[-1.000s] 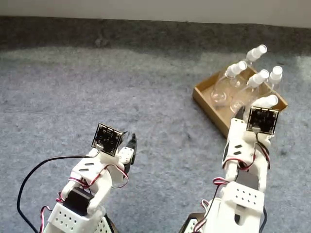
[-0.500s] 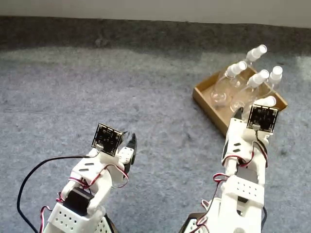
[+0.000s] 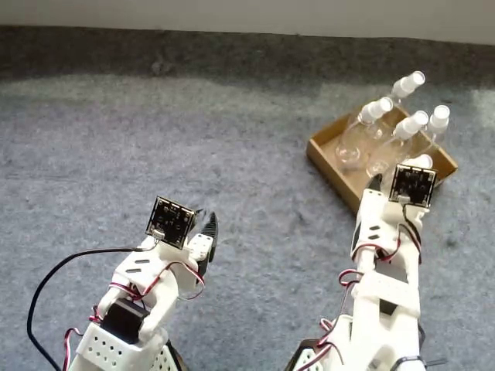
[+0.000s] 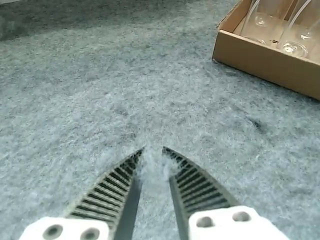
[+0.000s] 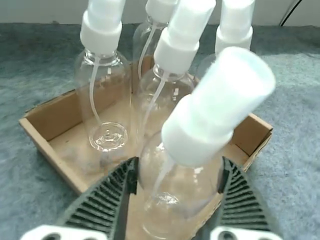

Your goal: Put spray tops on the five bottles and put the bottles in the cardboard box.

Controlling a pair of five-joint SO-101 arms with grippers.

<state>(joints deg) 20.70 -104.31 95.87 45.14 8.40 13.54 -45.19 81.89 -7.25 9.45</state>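
Grey carpet (image 4: 100,75) underlies the left gripper (image 4: 153,149), whose ribbed fingers (image 4: 117,182) are parted by a narrow slit and hold nothing. The cardboard box (image 4: 260,55) lies well ahead of it and off to one side. At the box, the right gripper (image 5: 179,162) is spread wide about the fifth bottle (image 5: 195,145), apparently pressing its clear body from both sides, though contact at the pads is not plainly resolved. This bottle is capped and tilted back toward the wrist, with its base at the box's near edge. Just beyond the fingertips, four capped bottles (image 5: 102,100) stand close-packed inside the box. Hazards: releasing while the bottle is tilted could tip it out over the near wall. Pushing farther forward could topple the crowded neighbours or shove the light box.
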